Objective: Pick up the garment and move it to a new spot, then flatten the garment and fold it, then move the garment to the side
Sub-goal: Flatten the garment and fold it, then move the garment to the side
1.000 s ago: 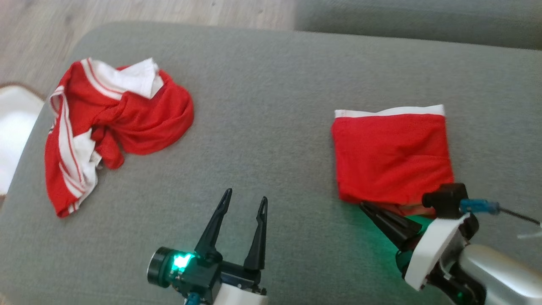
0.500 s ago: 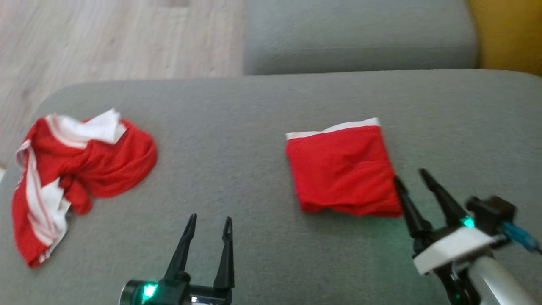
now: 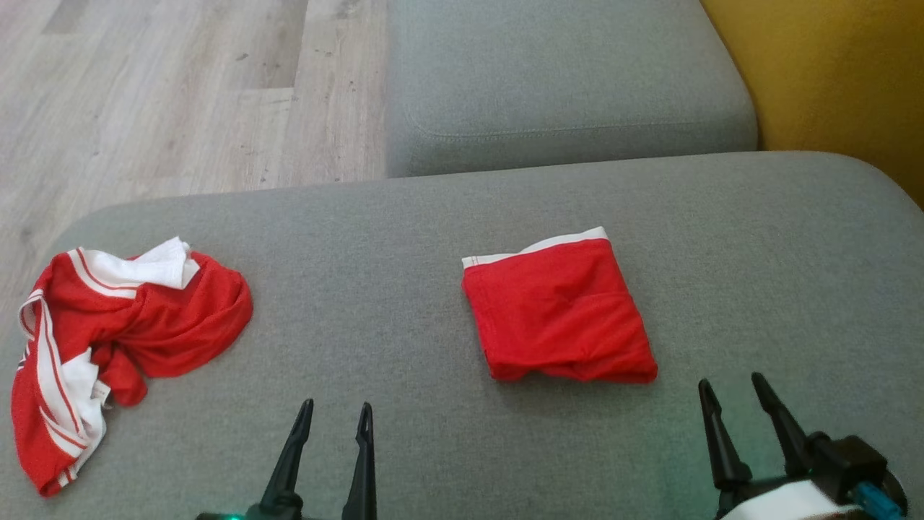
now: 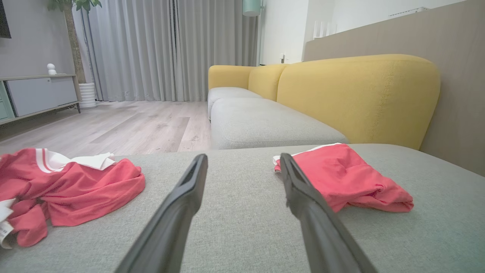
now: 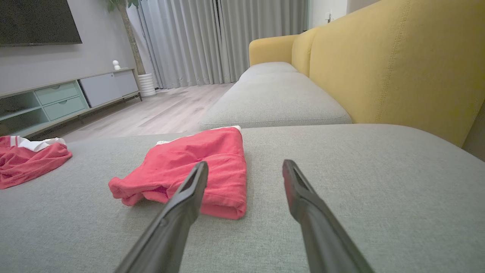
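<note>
Gaping empty, left gripper [image 3: 338, 404], right gripper [image 3: 729, 380]

**Soft cloth, coarse weave**

The folded red garment [image 3: 559, 321] is thin, matt knit cloth, the crumpled garment [image 3: 144, 325] at left likewise, white-trimmed. The cushion [image 3: 375, 274] is coarse grey weave; the far floor [image 3: 180, 94], pale matt wood grain. Left gripper [image 3: 338, 404] and right gripper [image 3: 729, 379]: matt black.
</note>
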